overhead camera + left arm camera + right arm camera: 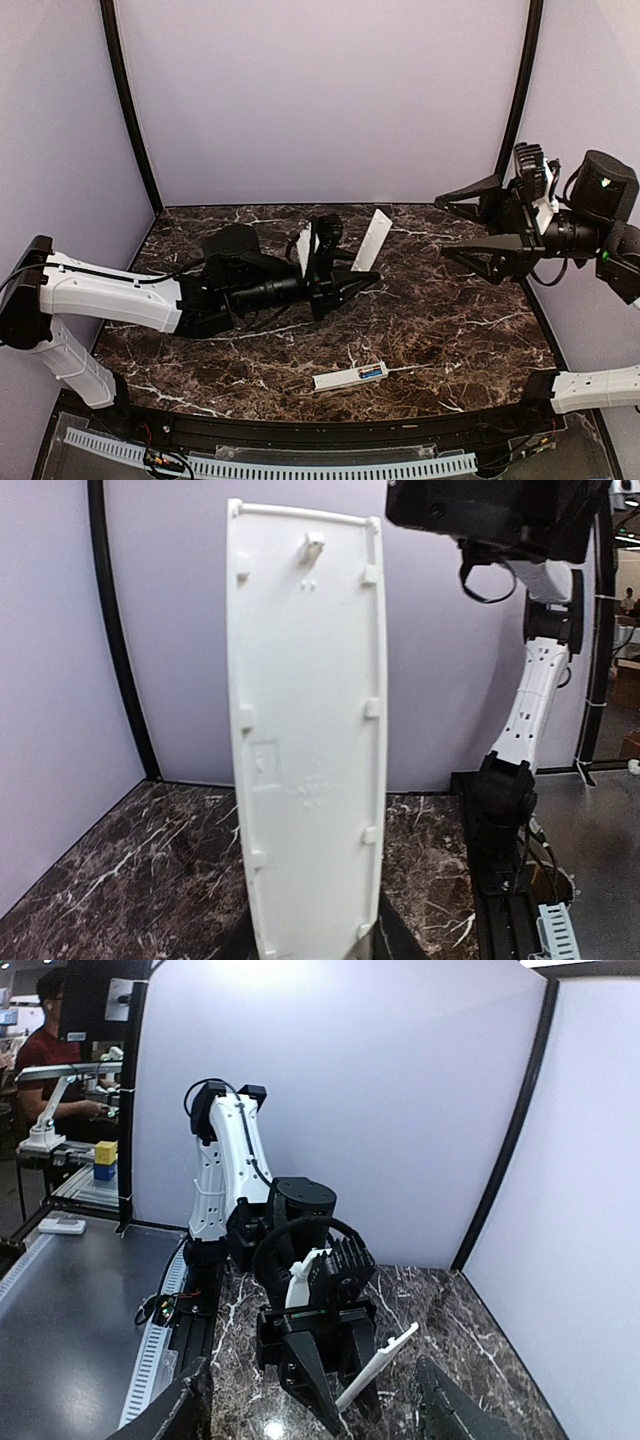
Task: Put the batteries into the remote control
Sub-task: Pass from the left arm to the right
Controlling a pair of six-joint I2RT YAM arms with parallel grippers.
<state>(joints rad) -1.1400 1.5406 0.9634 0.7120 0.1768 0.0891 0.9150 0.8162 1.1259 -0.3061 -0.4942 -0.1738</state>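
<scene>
The remote control (345, 378) is a slim white bar lying flat near the table's front edge. A blue battery (372, 372) shows at its right end, and I cannot tell whether there is more than one. My left gripper (352, 281) is shut on the flat white cover strip (372, 240), held upright above mid-table with its ribbed inner side filling the left wrist view (310, 730). The cover also shows in the right wrist view (378, 1365). My right gripper (442, 226) is open and empty, raised at the right, pointing toward the left gripper (330, 1380).
The dark marble table (450, 320) is walled by pale panels at the back and sides. A black rail and a white cable chain (300, 465) run along the front edge. The left arm's white links (110, 290) lie across the table's left side.
</scene>
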